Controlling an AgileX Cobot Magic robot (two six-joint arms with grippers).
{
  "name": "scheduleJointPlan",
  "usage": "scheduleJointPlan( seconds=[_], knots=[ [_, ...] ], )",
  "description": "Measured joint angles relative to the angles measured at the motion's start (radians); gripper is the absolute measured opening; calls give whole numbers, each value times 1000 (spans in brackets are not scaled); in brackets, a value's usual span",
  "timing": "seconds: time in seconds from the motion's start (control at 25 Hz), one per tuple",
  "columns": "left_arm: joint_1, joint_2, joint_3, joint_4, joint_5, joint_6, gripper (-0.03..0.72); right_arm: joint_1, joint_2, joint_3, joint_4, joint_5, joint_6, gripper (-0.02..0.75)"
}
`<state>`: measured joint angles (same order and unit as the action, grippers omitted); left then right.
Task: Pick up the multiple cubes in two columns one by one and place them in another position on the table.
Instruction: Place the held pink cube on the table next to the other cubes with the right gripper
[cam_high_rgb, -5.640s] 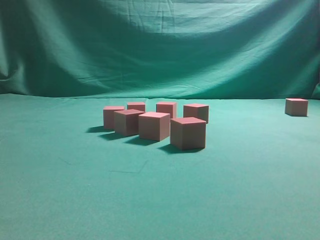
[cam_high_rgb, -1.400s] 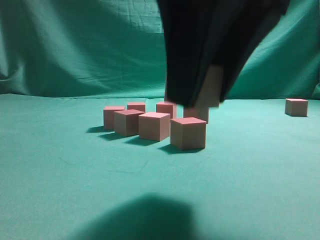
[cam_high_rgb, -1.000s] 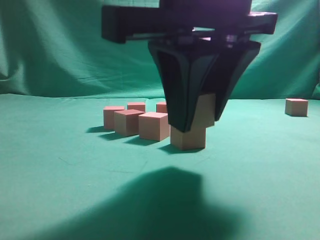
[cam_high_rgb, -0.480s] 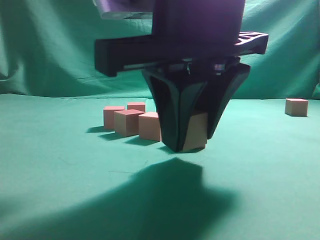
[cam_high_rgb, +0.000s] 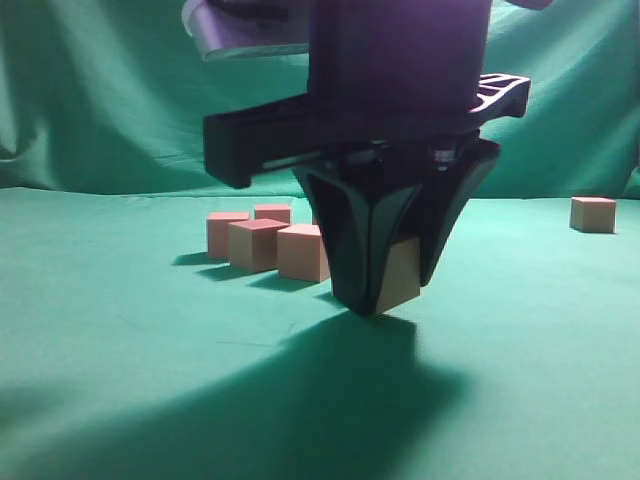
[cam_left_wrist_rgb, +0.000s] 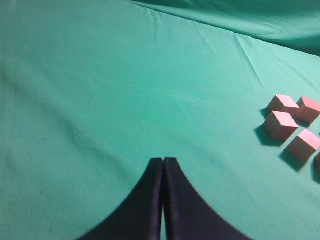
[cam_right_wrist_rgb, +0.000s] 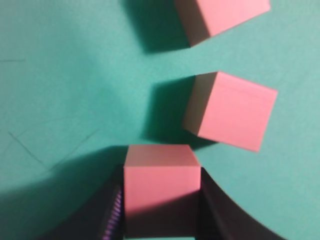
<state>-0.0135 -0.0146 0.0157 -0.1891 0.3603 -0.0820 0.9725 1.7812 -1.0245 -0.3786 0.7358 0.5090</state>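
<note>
My right gripper (cam_high_rgb: 388, 300) hangs low over the green table (cam_high_rgb: 120, 380), close to the camera, shut on one pinkish cube (cam_high_rgb: 401, 279) that sits slightly tilted between its black fingers. The right wrist view shows that cube (cam_right_wrist_rgb: 161, 182) clamped in the right gripper (cam_right_wrist_rgb: 161, 172); two more cubes (cam_right_wrist_rgb: 232, 110) (cam_right_wrist_rgb: 220, 17) lie beyond it. Whether the held cube touches the cloth I cannot tell. Several cubes (cam_high_rgb: 255, 243) stand in a cluster behind and left of the gripper. My left gripper (cam_left_wrist_rgb: 163, 161) is shut and empty over bare cloth, with cubes (cam_left_wrist_rgb: 280, 124) far to its right.
A lone cube (cam_high_rgb: 593, 214) stands at the far right near the draped green backdrop (cam_high_rgb: 120, 100). The right gripper's shadow (cam_high_rgb: 330, 400) darkens the near cloth. The gripper body hides the rest of the cluster.
The right gripper, shut on the cube, has come down and nearer to the camera, now covering the front cubes of the cluster. Its shadow has spread over the near cloth.
</note>
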Motion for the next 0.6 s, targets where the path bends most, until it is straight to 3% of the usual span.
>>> scheduleJointPlan(
  seconds=[0.6],
  knots=[
    [0, 0, 0, 0, 0, 0, 0, 0, 0, 0, -21, -1, 2, 271]
  ],
)
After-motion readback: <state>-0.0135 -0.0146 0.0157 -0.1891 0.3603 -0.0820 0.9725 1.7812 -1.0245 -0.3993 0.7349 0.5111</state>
